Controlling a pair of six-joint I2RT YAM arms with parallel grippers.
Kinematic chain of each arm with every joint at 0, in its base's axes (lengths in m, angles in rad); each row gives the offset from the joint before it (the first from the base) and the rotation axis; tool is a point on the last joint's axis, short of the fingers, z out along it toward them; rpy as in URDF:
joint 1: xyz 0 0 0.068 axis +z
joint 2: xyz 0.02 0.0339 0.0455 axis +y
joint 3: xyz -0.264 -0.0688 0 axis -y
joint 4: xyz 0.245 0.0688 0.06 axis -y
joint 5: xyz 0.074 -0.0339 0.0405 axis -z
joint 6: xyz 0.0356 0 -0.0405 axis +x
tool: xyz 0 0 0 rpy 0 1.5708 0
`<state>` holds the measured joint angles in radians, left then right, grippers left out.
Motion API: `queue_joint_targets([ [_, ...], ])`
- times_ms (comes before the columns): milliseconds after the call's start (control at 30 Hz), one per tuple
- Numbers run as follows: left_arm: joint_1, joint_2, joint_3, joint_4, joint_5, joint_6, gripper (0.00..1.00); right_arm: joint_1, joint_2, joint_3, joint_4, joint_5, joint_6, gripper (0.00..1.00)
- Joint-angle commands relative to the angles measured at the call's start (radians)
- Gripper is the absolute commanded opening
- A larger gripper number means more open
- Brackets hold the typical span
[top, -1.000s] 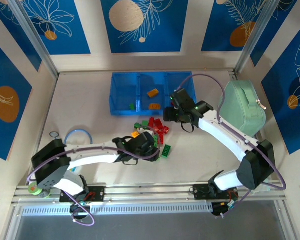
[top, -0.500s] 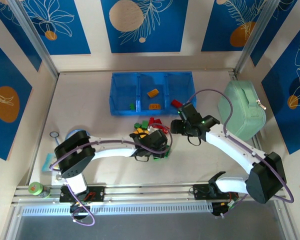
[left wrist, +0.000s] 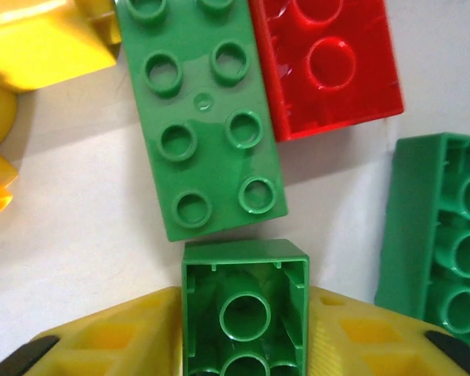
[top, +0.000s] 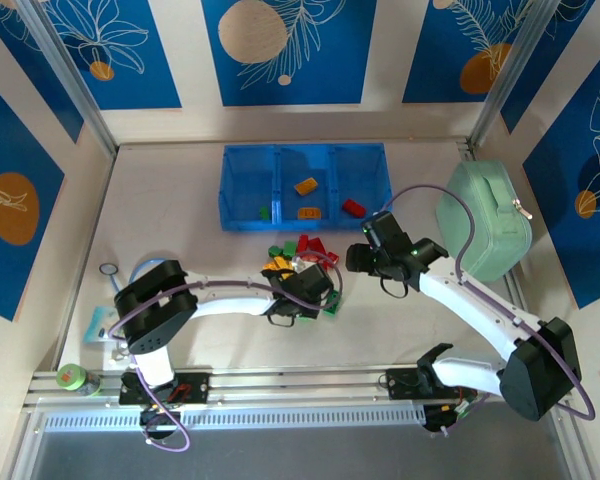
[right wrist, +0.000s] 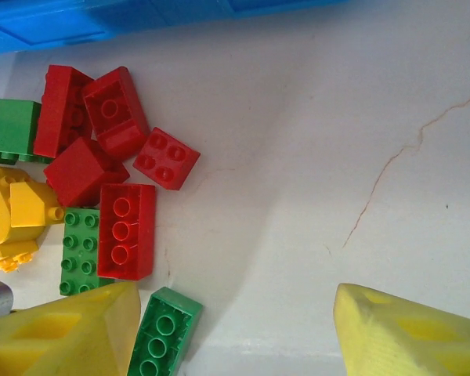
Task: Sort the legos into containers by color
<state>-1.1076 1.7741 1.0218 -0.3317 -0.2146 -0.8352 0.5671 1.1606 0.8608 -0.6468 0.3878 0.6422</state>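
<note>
Our right end effector (right wrist: 236, 301) has backed away from the tray (top: 242, 180) toward five o'clock, gaping wide and empty; our left end effector (left wrist: 244, 313) clamps a green brick (left wrist: 243, 270).

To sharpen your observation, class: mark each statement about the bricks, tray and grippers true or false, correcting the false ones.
1. The left gripper has its fingers against both sides of a green brick lying hollow side up. True.
2. The right gripper holds a yellow brick. False: its jaws stand open with nothing between them.
3. Two orange bricks lie in the middle compartment of the tray. True.
4. The tray's red brick lies in its left compartment. False: it lies in the right one.
5. The mint-green case stands left of the tray. False: it stands to its right.
</note>
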Motion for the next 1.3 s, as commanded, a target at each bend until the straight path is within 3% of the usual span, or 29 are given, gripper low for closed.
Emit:
queue_joint_targets([
  [0, -0.008, 0.000, -0.006, -0.043, -0.020, 0.002, 0.32, -0.004, -0.024, -0.011, -0.010, -0.014, 0.025, 0.67],
  [267, 0.030, -0.193, 0.016, -0.131, -0.116, 0.075, 0.28, -0.007, -0.056, -0.033, -0.011, -0.003, 0.027, 0.65],
  [500, 0.320, -0.362, 0.060, -0.134, -0.084, 0.223, 0.29, -0.006, -0.044, -0.063, 0.006, -0.064, 0.040, 0.65],
  [733, 0.555, -0.202, 0.251, -0.125, 0.002, 0.350, 0.30, 0.010, -0.056, -0.085, -0.004, -0.086, 0.060, 0.65],
  [1000, 0.659, 0.054, 0.446, -0.092, 0.030, 0.363, 0.34, 0.029, -0.089, -0.072, -0.045, -0.102, 0.065, 0.65],
  [1067, 0.667, 0.102, 0.501, -0.110, 0.028, 0.374, 0.39, 0.031, -0.102, -0.064, -0.061, -0.097, 0.062, 0.65],
  [1133, 0.670, 0.135, 0.541, -0.118, 0.015, 0.390, 0.52, 0.031, -0.121, -0.064, -0.074, -0.092, 0.060, 0.65],
  [1200, 0.669, 0.143, 0.569, -0.133, 0.016, 0.404, 0.71, 0.030, -0.135, -0.069, -0.075, -0.093, 0.057, 0.66],
  [1267, 0.669, 0.127, 0.571, -0.141, 0.010, 0.407, 0.77, 0.028, -0.140, -0.069, -0.078, -0.095, 0.054, 0.66],
])
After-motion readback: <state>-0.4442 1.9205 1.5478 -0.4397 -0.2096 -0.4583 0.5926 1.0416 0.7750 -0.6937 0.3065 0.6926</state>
